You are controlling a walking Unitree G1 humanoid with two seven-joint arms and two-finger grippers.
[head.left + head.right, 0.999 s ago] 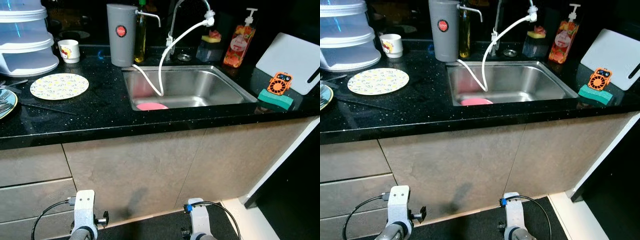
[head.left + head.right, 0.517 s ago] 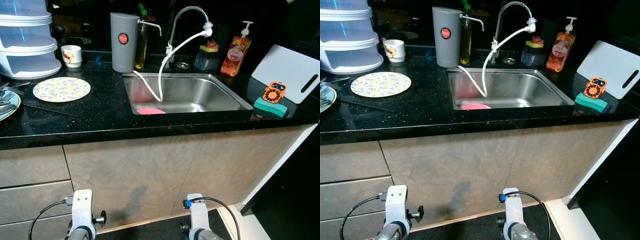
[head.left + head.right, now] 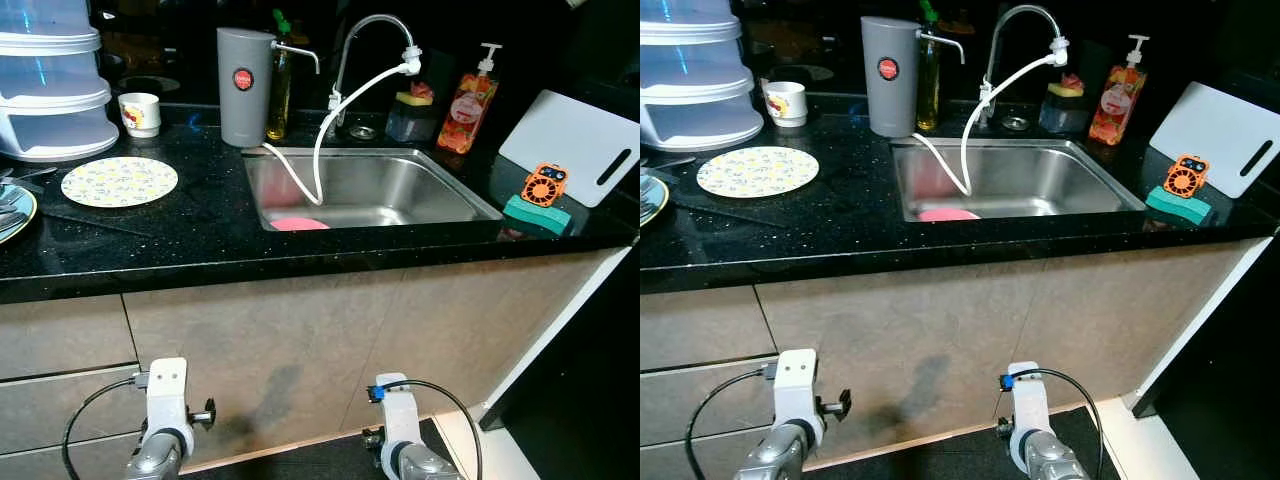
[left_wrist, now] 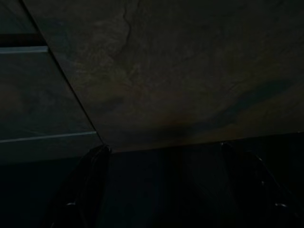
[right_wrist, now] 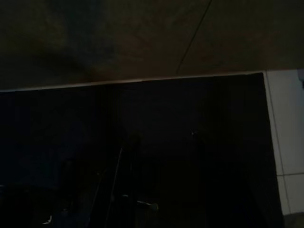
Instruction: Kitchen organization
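Observation:
A pink plate (image 3: pixel 298 224) lies in the steel sink (image 3: pixel 450 187), under a white hose (image 3: pixel 322 150) that hangs from the faucet (image 3: pixel 368 25). A flowered plate (image 3: pixel 119 181) rests on the black counter (image 3: pixel 200 235), left of the sink. Behind it stands a small printed cup (image 3: pixel 139 113). My left arm (image 3: pixel 166 415) and right arm (image 3: pixel 400 435) hang idle low in front of the cabinet doors. In the dark left wrist view my left gripper (image 4: pixel 164 148) is open, with nothing between its fingers (image 4: pixel 90 185), facing the cabinet front.
A stacked white container (image 3: pixel 50 85) and a blue-rimmed dish (image 3: pixel 12 212) with cutlery are at the far left. A grey dispenser (image 3: pixel 243 85), an oil bottle (image 3: pixel 281 80) and a soap bottle (image 3: pixel 464 95) line the back. A white cutting board (image 3: pixel 575 145) and an orange gadget (image 3: pixel 545 184) on a green sponge sit right.
The whole picture has shifted a little, so the camera moved. Nothing on the counter or in the sink has moved, and both arms still hang low.

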